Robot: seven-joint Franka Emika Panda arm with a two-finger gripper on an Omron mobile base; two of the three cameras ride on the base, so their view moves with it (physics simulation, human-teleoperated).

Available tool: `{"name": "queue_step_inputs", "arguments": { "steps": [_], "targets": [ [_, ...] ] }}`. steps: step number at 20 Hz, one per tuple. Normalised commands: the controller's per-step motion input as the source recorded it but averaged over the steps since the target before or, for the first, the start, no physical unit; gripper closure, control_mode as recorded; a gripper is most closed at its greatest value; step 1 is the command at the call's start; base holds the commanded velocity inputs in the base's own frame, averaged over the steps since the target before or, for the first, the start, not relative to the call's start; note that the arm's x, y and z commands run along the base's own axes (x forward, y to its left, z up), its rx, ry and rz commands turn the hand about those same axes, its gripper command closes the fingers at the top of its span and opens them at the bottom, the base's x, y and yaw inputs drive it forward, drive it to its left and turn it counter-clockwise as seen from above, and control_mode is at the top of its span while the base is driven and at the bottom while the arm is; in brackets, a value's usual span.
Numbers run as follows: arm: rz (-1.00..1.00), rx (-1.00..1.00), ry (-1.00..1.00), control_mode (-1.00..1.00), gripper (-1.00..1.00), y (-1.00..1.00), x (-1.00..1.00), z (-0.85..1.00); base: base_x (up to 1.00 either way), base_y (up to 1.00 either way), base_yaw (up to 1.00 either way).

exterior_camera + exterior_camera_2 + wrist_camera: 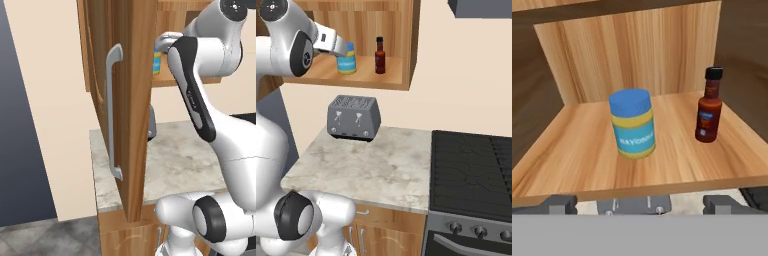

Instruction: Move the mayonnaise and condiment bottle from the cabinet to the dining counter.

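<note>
Cabinet (406, 45) door swung open, shelf exposed. Mayonnaise (632, 123) upright on shelf, roughly mid-shelf in hand view; condiment bottle (708, 106) upright beside it, apart, not touching, nearer the cabinet side wall. Both of the 2 items on the shelf, neither lifted. Claw (639, 202) released, jaws spread wide, tips at the shelf's front edge and short of the jar, nothing between them. In right base view, claw (344, 49) level with mayonnaise (347, 64), just beside the jar; contact impossible to confirm from that angle. Condiment bottle (380, 55) further right on the same shelf. In left base view, cabinet door (120, 100) edge-on, a sliver of the blue and yellow jar (157, 62) visible behind it. Toaster (353, 117) on the marble kitchen counter below; stove (471, 170) alongside. Judged progress: opening step done, 0 of 2 items delivered. Remaining: grasp jar, carry to dining counter, return, repeat for bottle. Jar appears the first target, given alignment.
</note>
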Motion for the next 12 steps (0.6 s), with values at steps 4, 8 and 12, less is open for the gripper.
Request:
{"name": "queue_step_inputs", "arguments": {
  "steps": [4,8,12],
  "targets": [
    [0.02,0.00,-0.08,-1.00,-1.00,0.08,0.17,-0.10,0.00,0.00,0.00],
    [0.04,0.00,-0.06,-1.00,-1.00,0.07,0.16,-0.03,0.00,0.00,0.00],
    [0.02,0.00,0.00,-1.00,-1.00,0.00,0.14,0.00,0.00,0.00,0.00]
  ]
}}
